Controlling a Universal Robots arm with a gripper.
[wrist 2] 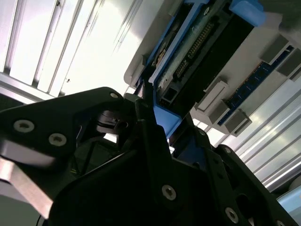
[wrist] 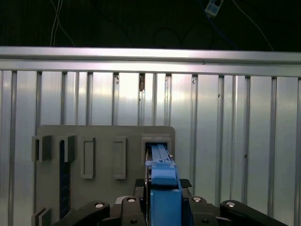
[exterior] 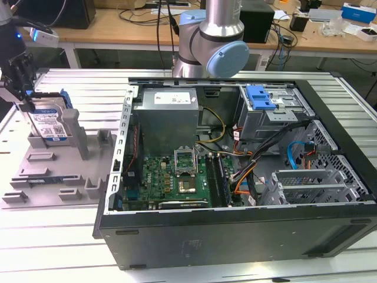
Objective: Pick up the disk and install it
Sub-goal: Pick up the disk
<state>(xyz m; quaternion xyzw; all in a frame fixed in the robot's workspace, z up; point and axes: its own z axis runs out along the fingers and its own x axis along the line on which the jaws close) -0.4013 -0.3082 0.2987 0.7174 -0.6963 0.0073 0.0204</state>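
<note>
Gripper [exterior: 20, 97] sat on top of the disk [exterior: 48, 121], with its fingers [wrist: 184, 183] pinched on the disk's blue-framed edge, seen tight on both sides in the first wrist view. Disk stood on edge in a slot of the grey fixture tray [exterior: 53, 171], at the exterior view's left, beside the open PC case [exterior: 235, 230]. Case held the grey power-supply box [exterior: 168, 118], motherboard [exterior: 171, 177] and a blue latch piece [exterior: 260, 97].
</note>
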